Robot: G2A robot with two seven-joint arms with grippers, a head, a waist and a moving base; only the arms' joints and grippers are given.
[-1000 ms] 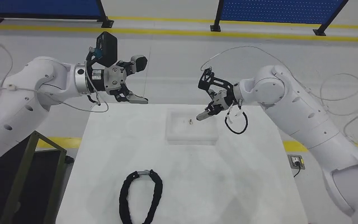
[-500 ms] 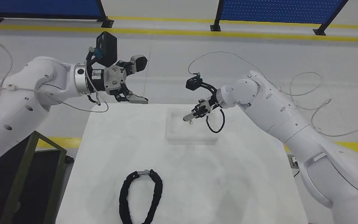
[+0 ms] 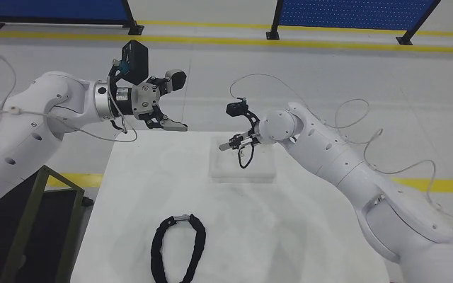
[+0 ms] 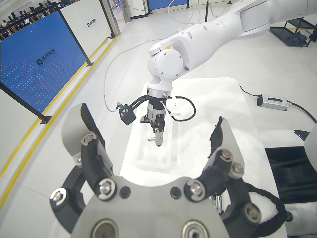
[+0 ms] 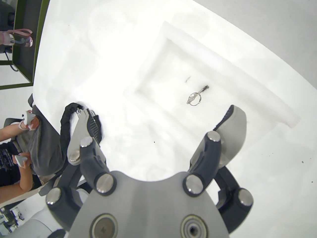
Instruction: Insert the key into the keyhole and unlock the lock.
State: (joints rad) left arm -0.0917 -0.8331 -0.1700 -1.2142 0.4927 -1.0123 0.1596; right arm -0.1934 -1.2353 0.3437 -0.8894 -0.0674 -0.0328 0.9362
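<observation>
Beyond the right jaws, key (image 5: 195, 98) in tray (image 5: 223, 71).

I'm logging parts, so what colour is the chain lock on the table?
The lock is black with a short silver metal section, clearest in the top view.

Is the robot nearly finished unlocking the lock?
Not yet, nothing is done. The key lies loose in the white tray. The right gripper hovers above that tray, jaws open. Left to do: grab the key, carry it to the black chain lock and turn it. The left gripper hangs open, empty.
</observation>
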